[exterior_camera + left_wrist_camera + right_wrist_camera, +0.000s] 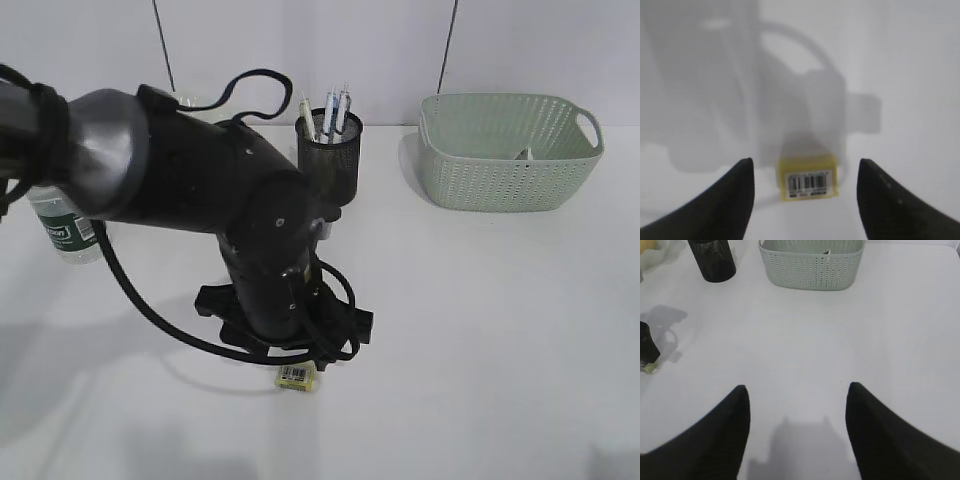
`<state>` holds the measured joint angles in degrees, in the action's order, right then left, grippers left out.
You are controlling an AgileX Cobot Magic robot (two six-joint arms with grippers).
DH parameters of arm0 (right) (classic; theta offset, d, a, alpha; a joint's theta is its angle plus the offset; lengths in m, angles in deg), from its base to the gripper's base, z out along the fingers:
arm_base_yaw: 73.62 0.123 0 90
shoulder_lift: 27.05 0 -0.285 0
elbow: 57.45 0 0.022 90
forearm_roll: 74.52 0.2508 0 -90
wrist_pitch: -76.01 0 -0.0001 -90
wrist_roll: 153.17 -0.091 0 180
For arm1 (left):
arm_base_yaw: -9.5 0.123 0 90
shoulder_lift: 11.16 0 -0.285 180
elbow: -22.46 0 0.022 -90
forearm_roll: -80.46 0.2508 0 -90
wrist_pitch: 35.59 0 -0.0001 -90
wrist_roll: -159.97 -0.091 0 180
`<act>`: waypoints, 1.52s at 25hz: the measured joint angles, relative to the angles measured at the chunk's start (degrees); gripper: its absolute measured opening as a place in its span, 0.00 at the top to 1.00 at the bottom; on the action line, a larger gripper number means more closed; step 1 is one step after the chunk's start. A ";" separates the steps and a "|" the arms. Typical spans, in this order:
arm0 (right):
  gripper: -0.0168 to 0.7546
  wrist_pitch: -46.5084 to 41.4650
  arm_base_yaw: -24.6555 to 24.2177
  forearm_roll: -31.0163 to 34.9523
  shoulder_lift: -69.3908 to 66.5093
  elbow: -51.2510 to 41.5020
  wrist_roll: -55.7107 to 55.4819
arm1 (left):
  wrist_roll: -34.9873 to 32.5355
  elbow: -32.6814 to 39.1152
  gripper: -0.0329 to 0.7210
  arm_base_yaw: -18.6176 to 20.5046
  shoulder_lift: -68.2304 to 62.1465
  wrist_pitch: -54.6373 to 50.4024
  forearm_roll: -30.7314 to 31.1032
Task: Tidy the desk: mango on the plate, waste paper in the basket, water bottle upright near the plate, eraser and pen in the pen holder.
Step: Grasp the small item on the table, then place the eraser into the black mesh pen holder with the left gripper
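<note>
White desk under left end effector, fingers apart, straddling yellow eraser; right end effector likewise apart

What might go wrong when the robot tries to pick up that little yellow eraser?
The eraser is small and lies flat on the desk, with the open left hand straddling it, so the fingertips may hit the desktop or push it aside instead of gripping it. On the way to the pen holder, the bulky arm could bump the holder or the water bottle close by.

Exterior slants down across desk, left wrist close above eraser, right wrist toward basket
</note>
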<state>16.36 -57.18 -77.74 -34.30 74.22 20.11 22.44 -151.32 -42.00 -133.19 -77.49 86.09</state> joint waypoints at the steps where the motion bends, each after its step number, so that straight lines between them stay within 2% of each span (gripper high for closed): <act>1: 0.35 0.00 0.00 0.00 0.00 0.00 0.00 | 0.00 -0.25 0.31 0.00 -0.27 -0.07 0.00; 10: 0.35 -0.05 0.00 0.00 0.00 0.00 0.00 | 0.15 -1.29 0.32 0.00 -3.37 -3.27 -0.46; 15: 0.35 -0.05 0.00 0.00 0.00 0.00 -0.06 | 0.15 -1.39 0.42 0.00 -3.37 -3.05 -0.40; 20: 0.35 -0.05 0.00 0.00 0.00 0.00 -0.06 | 0.15 -1.60 0.56 0.00 -3.37 -2.98 -0.43; 32: 0.35 -0.05 0.00 0.00 0.00 0.00 -0.06 | 0.15 -1.67 0.56 0.00 -3.06 -5.04 -1.50; 38: 0.35 -0.05 0.00 0.00 0.00 0.00 -0.06 | 0.15 -2.09 0.56 0.40 1.82 -5.88 -0.19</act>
<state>16.31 -57.18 -77.74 -34.30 74.22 20.05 22.59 -153.41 -41.61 -131.37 -83.37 85.89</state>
